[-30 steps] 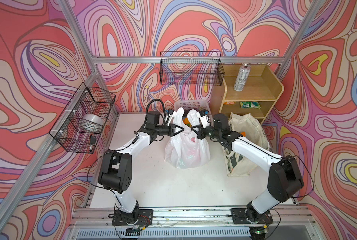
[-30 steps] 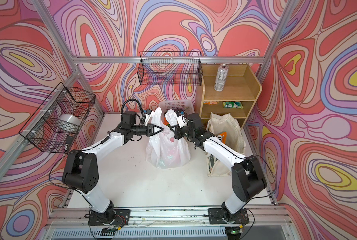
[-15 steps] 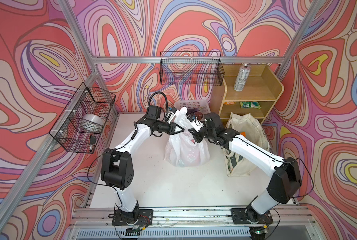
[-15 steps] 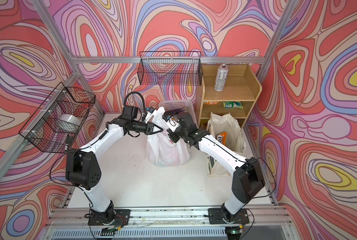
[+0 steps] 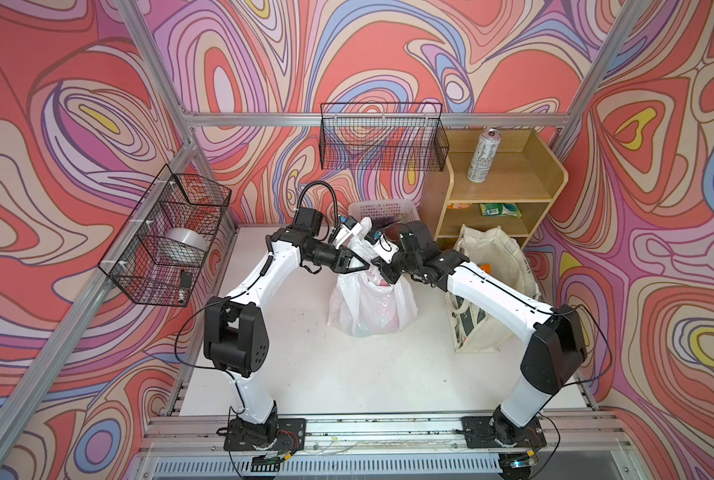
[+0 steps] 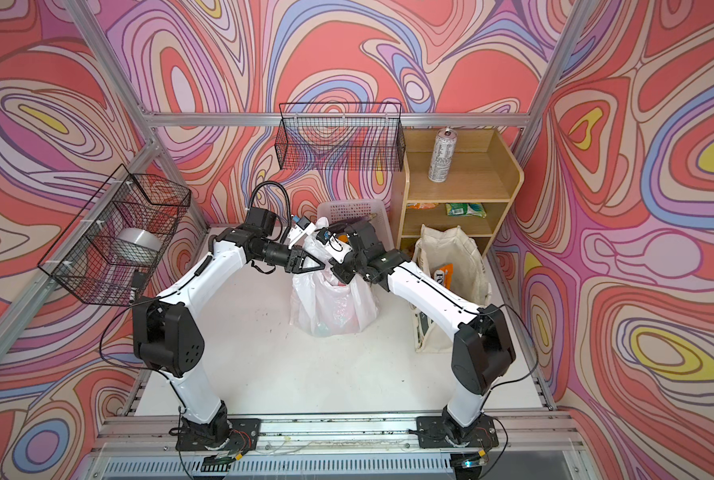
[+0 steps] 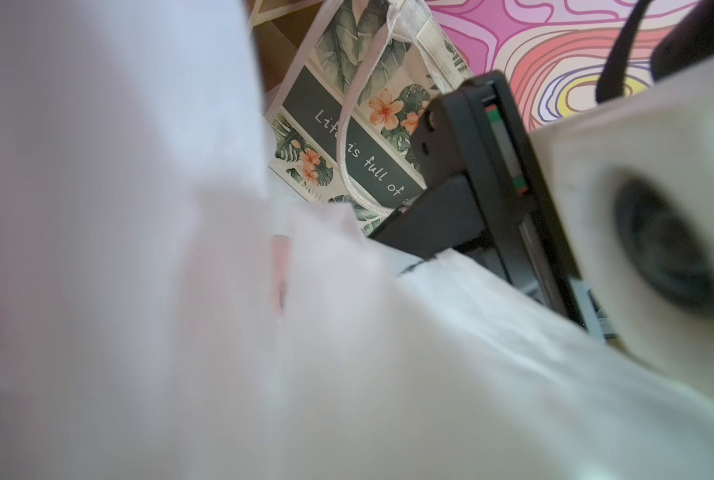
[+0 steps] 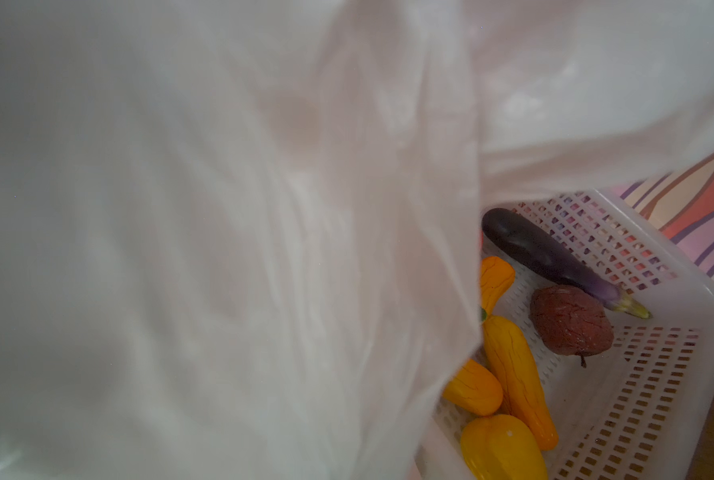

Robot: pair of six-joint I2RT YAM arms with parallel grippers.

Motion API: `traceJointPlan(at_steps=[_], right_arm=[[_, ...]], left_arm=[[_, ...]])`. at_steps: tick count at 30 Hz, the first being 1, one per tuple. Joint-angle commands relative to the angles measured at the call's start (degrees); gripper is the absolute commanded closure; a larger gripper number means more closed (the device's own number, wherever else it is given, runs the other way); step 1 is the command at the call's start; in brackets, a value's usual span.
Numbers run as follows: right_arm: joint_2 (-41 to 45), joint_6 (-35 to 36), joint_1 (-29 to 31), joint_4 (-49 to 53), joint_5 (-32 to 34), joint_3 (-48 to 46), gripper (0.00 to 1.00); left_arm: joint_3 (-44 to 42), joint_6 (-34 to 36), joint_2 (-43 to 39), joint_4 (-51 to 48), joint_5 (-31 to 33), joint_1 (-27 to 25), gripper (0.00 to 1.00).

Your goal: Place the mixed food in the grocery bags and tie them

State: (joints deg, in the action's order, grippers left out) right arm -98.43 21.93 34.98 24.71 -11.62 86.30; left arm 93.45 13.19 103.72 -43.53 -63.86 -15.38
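The white plastic grocery bag stands mid-table with coloured food showing faintly through it. Both grippers meet over its bunched top. My left gripper points right at the handles; bag film covers much of its view, and its jaws are opening. My right gripper is shut on the bag's top, with film across its view. The cream canvas tote stands to the right with an orange packet inside. An eggplant and yellow produce lie in the lattice basket.
A wooden shelf at the back right carries a silver can and snack packets. The white lattice basket sits behind the bag. Black wire baskets hang on the back wall and left wall.
The right gripper has swung left toward the left gripper, and the left one has risen a little. The bag's two handles have come together and its top is bunched narrower.
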Motion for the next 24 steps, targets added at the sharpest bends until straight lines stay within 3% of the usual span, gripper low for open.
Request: traceJointPlan(at_steps=[1, 9, 15, 21, 24], right_arm=[[-0.5, 0.8, 0.3, 0.8, -0.4, 1.1, 1.00], [-0.6, 0.3, 0.3, 2.1, -3.3, 0.6, 1.00], [0.1, 0.4, 0.3, 2.3, -3.0, -1.1, 1.00], [0.6, 0.3, 0.3, 2.0, -2.9, -2.1, 1.00], [0.6, 0.2, 0.3, 1.8, -2.8, -2.2, 1.00]], left_arm=[[1.9, 4.7, 0.1, -4.2, -3.0, 0.0, 0.63], [-3.9, -5.0, -3.9, 10.6, -4.0, 0.4, 0.58], [-4.9, -7.8, -5.3, 14.5, -2.9, 1.3, 0.58], [-10.2, -18.2, -7.1, 30.0, -3.4, 3.2, 0.58], [-10.5, -20.1, -6.8, 32.2, -3.1, 3.3, 0.63]])
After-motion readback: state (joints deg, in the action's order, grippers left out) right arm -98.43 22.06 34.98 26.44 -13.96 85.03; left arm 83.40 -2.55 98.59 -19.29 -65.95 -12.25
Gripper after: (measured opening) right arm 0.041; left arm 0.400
